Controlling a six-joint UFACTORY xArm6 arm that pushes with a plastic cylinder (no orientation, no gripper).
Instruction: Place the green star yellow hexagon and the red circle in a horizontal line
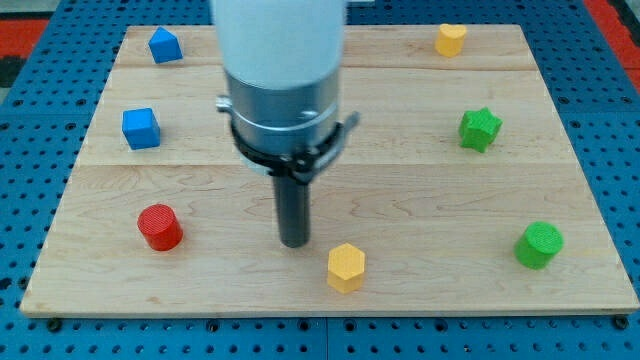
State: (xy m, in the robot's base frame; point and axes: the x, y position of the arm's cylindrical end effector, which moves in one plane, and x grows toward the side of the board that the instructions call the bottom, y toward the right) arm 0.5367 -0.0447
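Observation:
The yellow hexagon (346, 266) lies near the board's bottom edge, at the middle. My tip (294, 242) rests on the board just up and to the left of it, a small gap apart. The red circle (159, 226) stands at the lower left, well left of the tip. The green star (480, 129) lies at the right, above the middle height of the board, far from the tip.
A green circle (539, 244) stands at the lower right. A second yellow block (451, 39) sits at the top right. Two blue blocks lie at the left: one at the top (165, 45), one lower (141, 128). The wooden board (420, 200) lies on a blue pegboard.

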